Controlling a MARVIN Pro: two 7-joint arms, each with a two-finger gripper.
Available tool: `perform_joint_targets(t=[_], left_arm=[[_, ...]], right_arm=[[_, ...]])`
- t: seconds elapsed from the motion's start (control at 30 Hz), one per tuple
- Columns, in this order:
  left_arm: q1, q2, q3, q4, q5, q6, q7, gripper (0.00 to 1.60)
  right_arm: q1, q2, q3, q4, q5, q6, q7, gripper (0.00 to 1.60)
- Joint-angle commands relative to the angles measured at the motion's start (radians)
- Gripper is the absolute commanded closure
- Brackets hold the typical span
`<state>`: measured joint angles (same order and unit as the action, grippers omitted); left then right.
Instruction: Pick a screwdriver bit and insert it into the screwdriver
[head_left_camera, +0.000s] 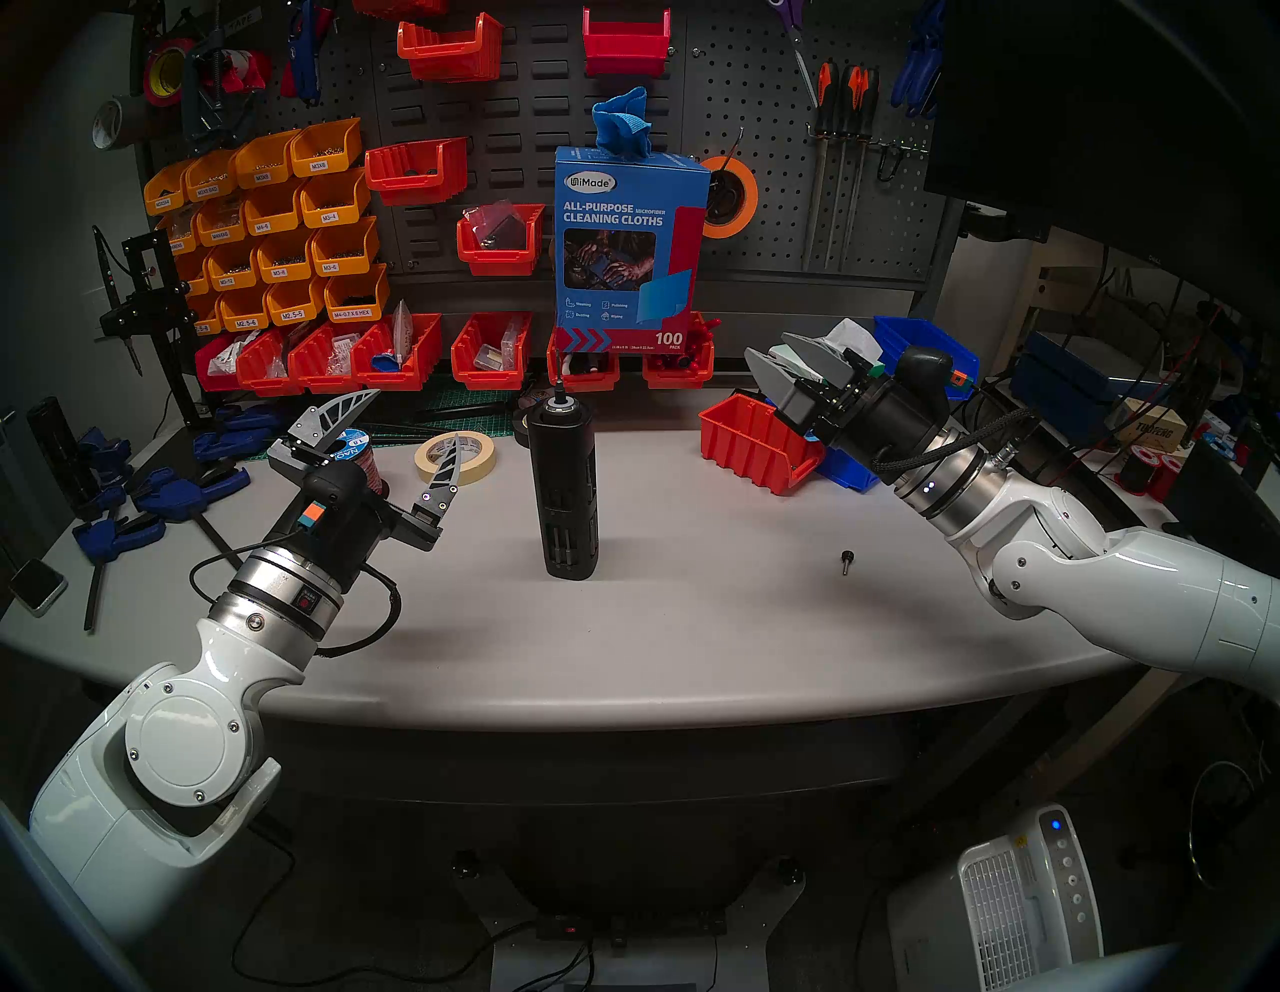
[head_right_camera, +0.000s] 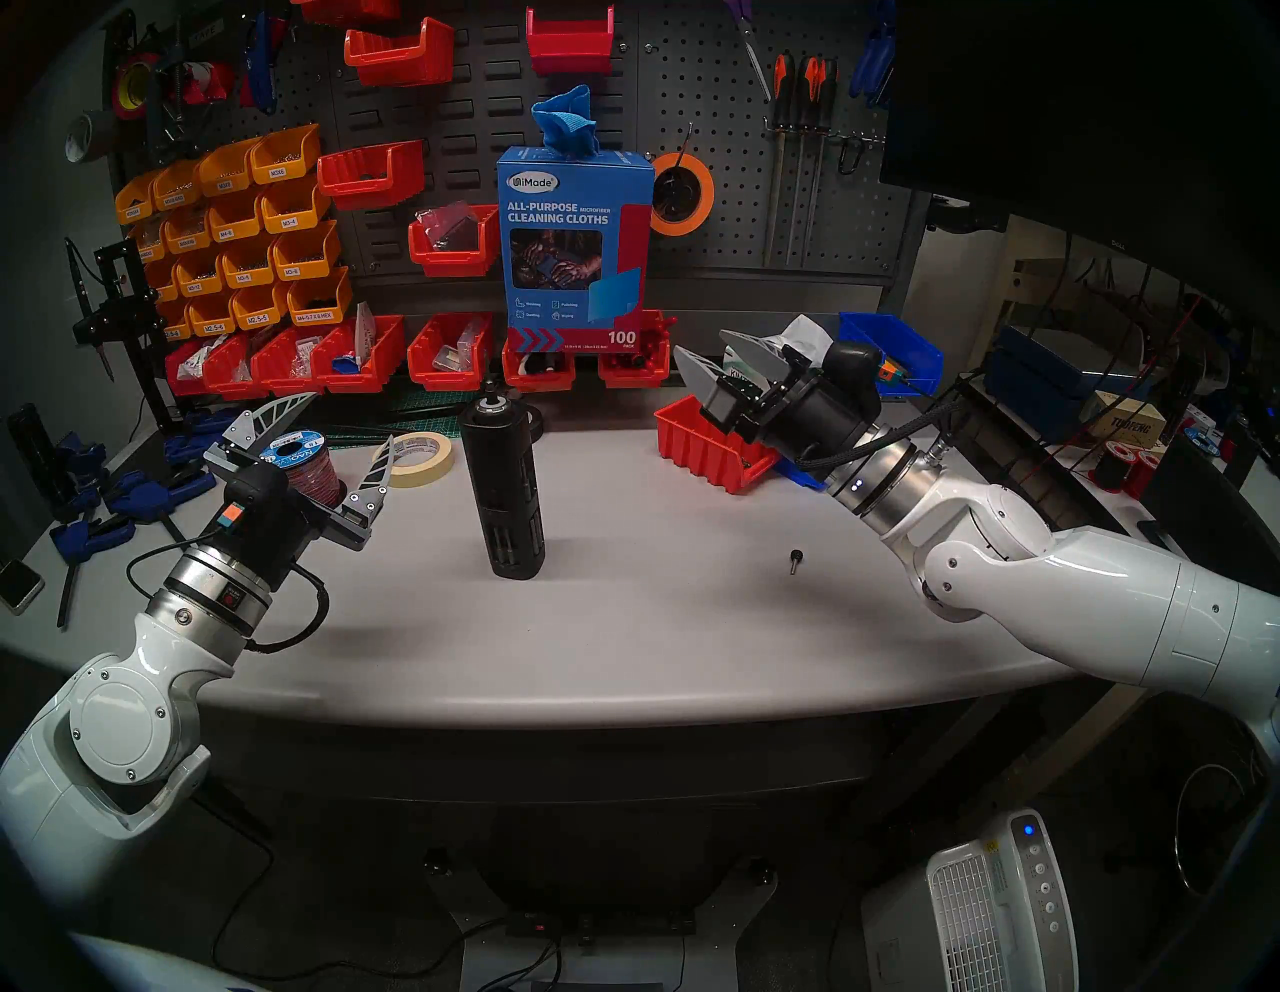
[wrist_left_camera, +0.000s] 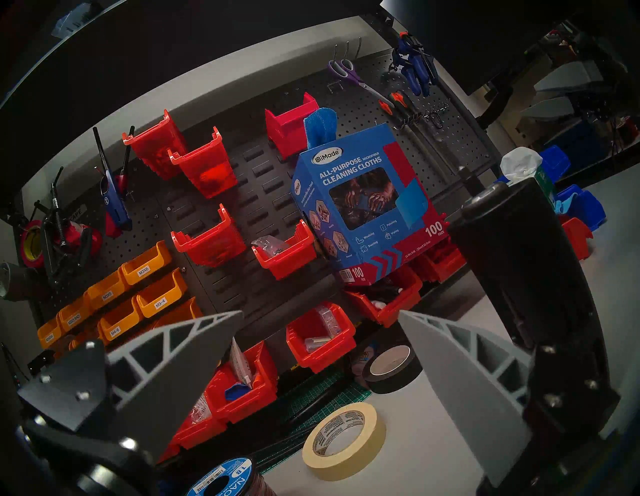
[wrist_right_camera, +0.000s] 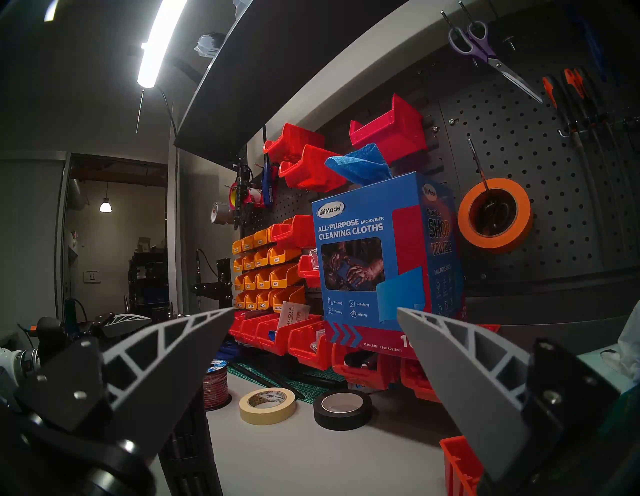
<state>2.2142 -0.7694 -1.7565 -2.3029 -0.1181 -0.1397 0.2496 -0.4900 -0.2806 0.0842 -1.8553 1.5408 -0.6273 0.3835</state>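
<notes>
screwdriver (head_left_camera: 572, 485) stands upright near the middle of the worktop (head_left_camera: 692, 623), a little toward the back edge, its round socket facing up, which suits a bit dropped in from above. in the left head view a thin dark rod, seemingly the screwdriver bit (head_left_camera: 558, 374), rises straight from that socket; the right head view shows it too, but whether it is fully seated i cannot tell. judging by that, the insertion looks done or nearly so.

both arms hang off to the sides, well apart from the tool, leaving the top of it free. the left pincer (head_left_camera: 409, 419) hovers toward the left edge, spread wide with nothing between its fingers, above a wire spool (head_right_camera: 305, 471) and near a roll of masking tape (head_left_camera: 455, 457). the right pincer (head_left_camera: 776, 357) is raised over an orange bin (head_left_camera: 755, 447) near the back right corner, also spread and empty (its wrist view shows only open air between the fingers).

a short pin with a round black knob (head_left_camera: 846, 560) lies alone on the worktop's right half, touched by nothing.
</notes>
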Motion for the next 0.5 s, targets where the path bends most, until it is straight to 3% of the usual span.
perform_joint_targets(t=[0.0, 0.47], left_arm=[[-0.018, 0.003, -0.011, -0.021, -0.001, -0.006, 0.003, 0.00], [-0.019, 0.001, -0.011, -0.021, 0.000, -0.006, 0.002, 0.00]], right_arm=[[0.028, 0.004, 0.025, -0.005, -0.004, -0.003, -0.005, 0.00], [0.029, 0.004, 0.025, -0.005, -0.004, -0.003, -0.005, 0.00]])
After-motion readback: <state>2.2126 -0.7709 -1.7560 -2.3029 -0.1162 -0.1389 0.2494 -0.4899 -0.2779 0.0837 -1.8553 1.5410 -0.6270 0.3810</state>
